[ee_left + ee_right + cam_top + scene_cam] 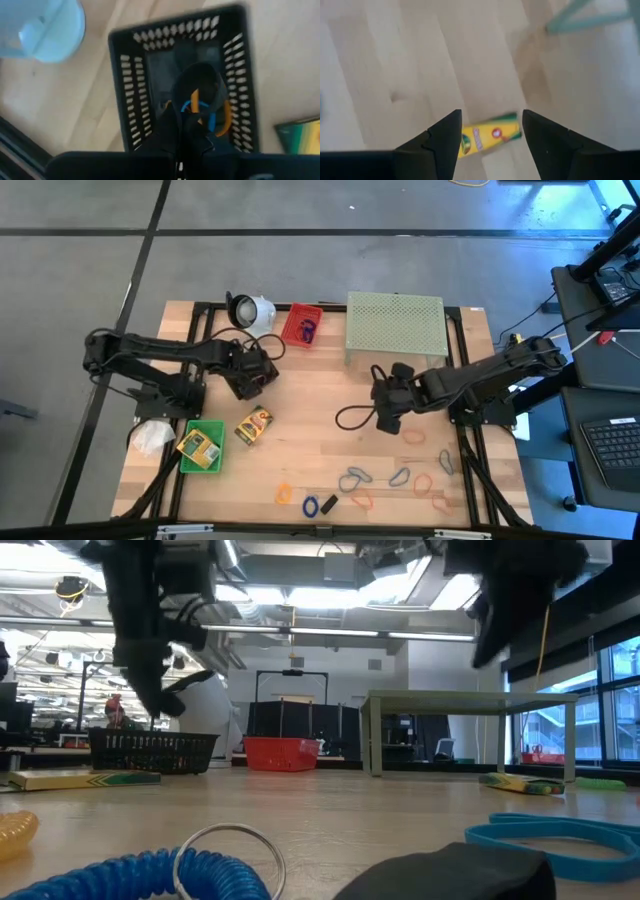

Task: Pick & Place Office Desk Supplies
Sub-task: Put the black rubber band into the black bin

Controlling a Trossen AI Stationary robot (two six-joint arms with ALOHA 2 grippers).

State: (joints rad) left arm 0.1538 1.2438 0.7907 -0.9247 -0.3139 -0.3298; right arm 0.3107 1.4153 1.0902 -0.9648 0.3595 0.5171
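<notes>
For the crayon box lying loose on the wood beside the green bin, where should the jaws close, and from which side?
Come straight down on the crayon box and close across its short width at mid-length. It lies flat and turned diagonally, so the wrist would likely need rotating to match. Its long sides look clear of the green bin. The right gripper is open, with another crayon box between its fingers in the right wrist view.

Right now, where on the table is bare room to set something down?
Bare wood lies between the loose crayon box and the right claw, and before the mesh stand. The near edge is crowded with rubber bands and clips. The left claw hangs over a black basket.
</notes>
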